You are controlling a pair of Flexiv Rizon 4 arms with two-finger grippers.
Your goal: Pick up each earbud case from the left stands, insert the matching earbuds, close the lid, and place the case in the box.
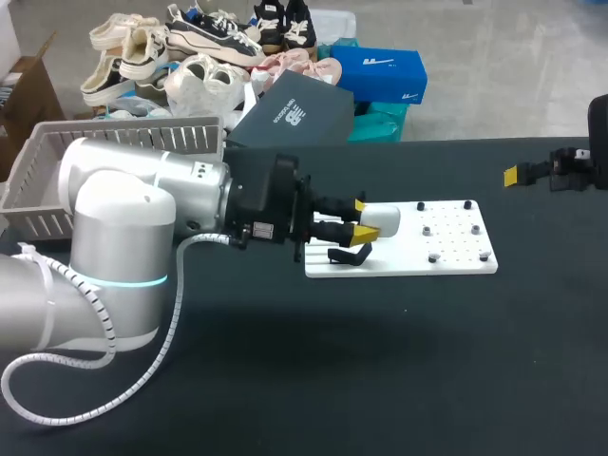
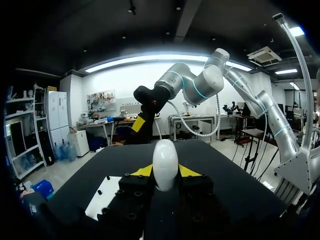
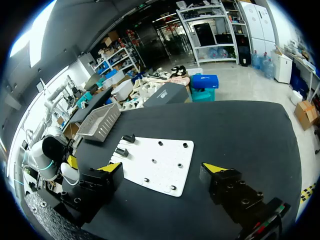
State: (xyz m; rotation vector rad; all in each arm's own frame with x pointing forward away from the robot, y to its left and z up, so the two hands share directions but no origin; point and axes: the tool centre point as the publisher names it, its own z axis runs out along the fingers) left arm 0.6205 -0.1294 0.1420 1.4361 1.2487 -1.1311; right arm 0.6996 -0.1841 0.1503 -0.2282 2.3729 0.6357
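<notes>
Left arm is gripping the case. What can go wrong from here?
1. The smooth, rounded case sticks far out past the fingertips of the left gripper, so it may slip or twist.
2. The black stand sits just below that gripper on the white plate; moving away low could snag it.

You'll see the earbud case [image 2: 165,162] as smooth, glossy white plastic, with a soft sheen along its rounded shell. The left gripper [image 1: 363,218] clamped on it is matt black, its yellow tips dull. The left arm [image 1: 123,209] has a satin silver shell, and its cable [image 1: 47,416] is wound in white plastic spiral wrap. The white plate [image 1: 456,256] looks smooth and matt on the table [image 1: 380,361], whose black cover is dull and cloth-like. At the table's far left corner, the basket [image 1: 57,152] is grey slatted plastic.
</notes>
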